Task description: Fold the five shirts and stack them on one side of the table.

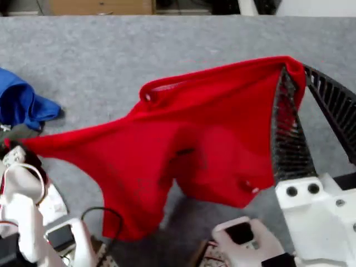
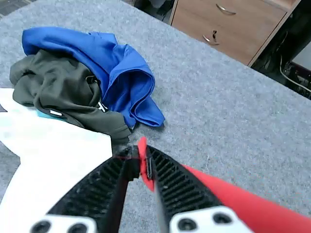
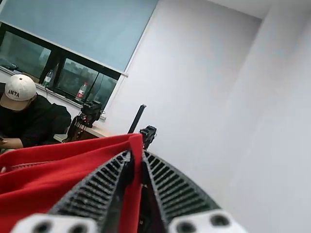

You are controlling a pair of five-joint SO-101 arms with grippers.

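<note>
A red shirt (image 1: 189, 144) hangs spread in the air above the grey table (image 1: 167, 50), held at two corners. My right gripper (image 1: 289, 75) is shut on its upper right corner, raised high; its wrist view shows red cloth (image 3: 58, 179) pinched between the fingers (image 3: 165, 189). My left gripper (image 2: 141, 162) is shut on the shirt's left tip (image 1: 11, 144), well above the table on the left, with a sliver of the red shirt (image 2: 142, 160) in its jaws. A blue shirt (image 2: 121, 68) and a dark olive shirt (image 2: 58, 87) lie crumpled together on the left.
A white shirt (image 2: 43, 160) lies flat beside the crumpled pile, under my left gripper. A wooden cabinet (image 2: 228, 24) stands beyond the table's far edge. The arms' white bases (image 1: 311, 211) and cables (image 1: 100, 222) crowd the near edge.
</note>
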